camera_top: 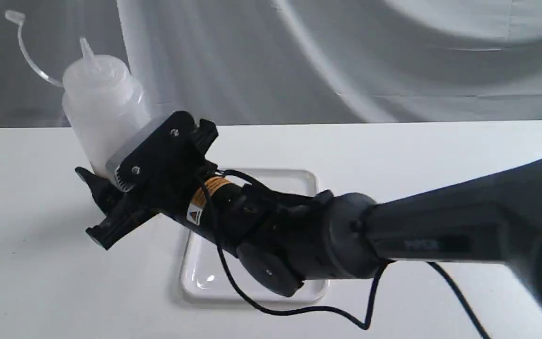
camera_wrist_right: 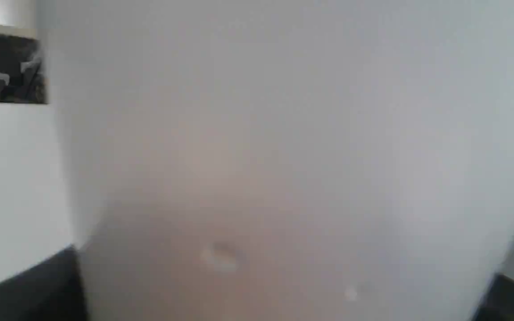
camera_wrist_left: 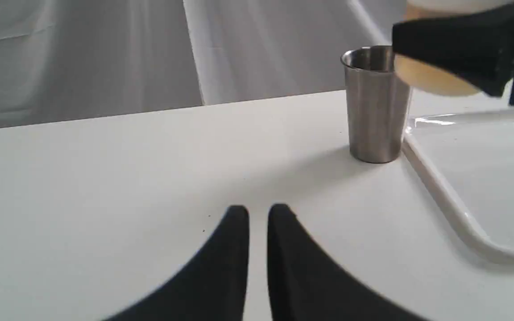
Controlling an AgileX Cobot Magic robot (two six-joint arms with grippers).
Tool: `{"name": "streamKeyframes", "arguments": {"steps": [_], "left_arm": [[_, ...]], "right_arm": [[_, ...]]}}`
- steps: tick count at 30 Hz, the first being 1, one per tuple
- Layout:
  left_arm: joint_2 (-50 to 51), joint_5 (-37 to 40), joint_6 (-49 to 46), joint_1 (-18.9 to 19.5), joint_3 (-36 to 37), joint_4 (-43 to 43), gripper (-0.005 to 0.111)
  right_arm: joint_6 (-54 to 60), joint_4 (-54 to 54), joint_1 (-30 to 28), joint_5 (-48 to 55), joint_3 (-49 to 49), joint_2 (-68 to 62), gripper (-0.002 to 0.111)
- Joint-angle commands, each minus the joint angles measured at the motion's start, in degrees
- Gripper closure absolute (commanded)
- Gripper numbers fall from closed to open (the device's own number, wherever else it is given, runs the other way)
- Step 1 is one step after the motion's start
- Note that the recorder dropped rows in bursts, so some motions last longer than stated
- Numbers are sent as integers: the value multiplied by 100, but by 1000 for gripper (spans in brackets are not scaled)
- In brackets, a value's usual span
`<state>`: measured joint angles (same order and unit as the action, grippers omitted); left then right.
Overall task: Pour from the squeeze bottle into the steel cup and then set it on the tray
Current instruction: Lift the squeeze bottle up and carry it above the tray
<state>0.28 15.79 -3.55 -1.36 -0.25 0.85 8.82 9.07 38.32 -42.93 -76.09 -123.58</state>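
My right gripper (camera_top: pixel 99 165) reaches across to the left and is shut on the base of the squeeze bottle (camera_top: pixel 101 103). The bottle is off the table, nearly upright and leaning slightly left, its nozzle up and its cap strap arching away. In the left wrist view its amber-filled bottom (camera_wrist_left: pixel 435 80) hangs just beside and above the rim of the steel cup (camera_wrist_left: pixel 375 107). The cup stands upright next to the white tray (camera_wrist_left: pixel 475 178) and is hidden in the exterior view. The bottle (camera_wrist_right: pixel 283 156) fills the right wrist view. My left gripper (camera_wrist_left: pixel 258 214) is held well above the table, shut and empty.
The right arm (camera_top: pixel 393 230) stretches over the tray (camera_top: pixel 299 181), with its cable looping down to the table in front. A grey draped cloth (camera_top: pixel 346 56) hangs behind the white table (camera_top: pixel 440 155).
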Motion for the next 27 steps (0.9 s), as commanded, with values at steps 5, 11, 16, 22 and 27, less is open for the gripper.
{"name": "streamKeyframes", "arguments": {"steps": [5,11,16,22,27], "left_arm": [[-28,-57,7,6,25,25,98],[-28,-57,7,6,25,25,98],[-28,-57,7,6,25,25,98],[-28,-57,7,6,25,25,98],[-28,-57,7,6,25,25,98]], "right_arm": [[331,-75,-7,-253,342,1021,108],[1209,-1358,-26,537,396,1645,108],[2285,-2405,-71,1150,396,2013,108],[3589,-3276,-256,1548,396,2269,108],[3899,-3166,-474,2146,396,2279,108]]}}
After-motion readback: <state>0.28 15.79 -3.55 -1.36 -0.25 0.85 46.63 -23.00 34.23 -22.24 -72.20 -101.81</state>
